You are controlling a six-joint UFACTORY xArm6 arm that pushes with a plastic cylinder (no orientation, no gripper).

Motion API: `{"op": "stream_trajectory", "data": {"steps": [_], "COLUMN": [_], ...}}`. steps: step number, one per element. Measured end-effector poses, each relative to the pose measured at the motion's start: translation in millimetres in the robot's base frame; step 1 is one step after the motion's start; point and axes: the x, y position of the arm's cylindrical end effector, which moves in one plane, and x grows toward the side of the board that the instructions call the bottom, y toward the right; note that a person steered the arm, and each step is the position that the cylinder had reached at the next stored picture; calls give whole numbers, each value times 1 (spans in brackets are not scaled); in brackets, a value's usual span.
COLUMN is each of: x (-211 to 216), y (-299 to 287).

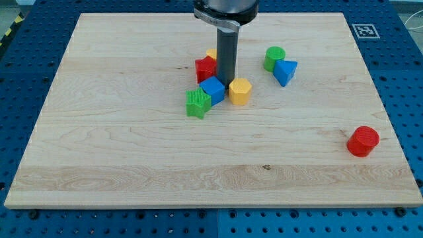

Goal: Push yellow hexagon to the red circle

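The yellow hexagon sits near the middle of the wooden board. The red circle stands far off at the view's lower right, near the board's right edge. My tip is down on the board just left of the yellow hexagon's upper left side, between it and the blue cube. The rod hides part of a second yellow block behind it.
A red block lies left of the rod, a green block below the blue cube. A green cylinder and a blue triangular block sit to the upper right of the hexagon.
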Motion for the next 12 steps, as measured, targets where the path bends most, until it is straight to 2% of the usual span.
{"op": "stream_trajectory", "data": {"steps": [1, 3, 5, 7, 9, 12], "x": [16, 26, 79, 60, 82, 93], "y": [2, 81, 99, 107, 122, 157]}}
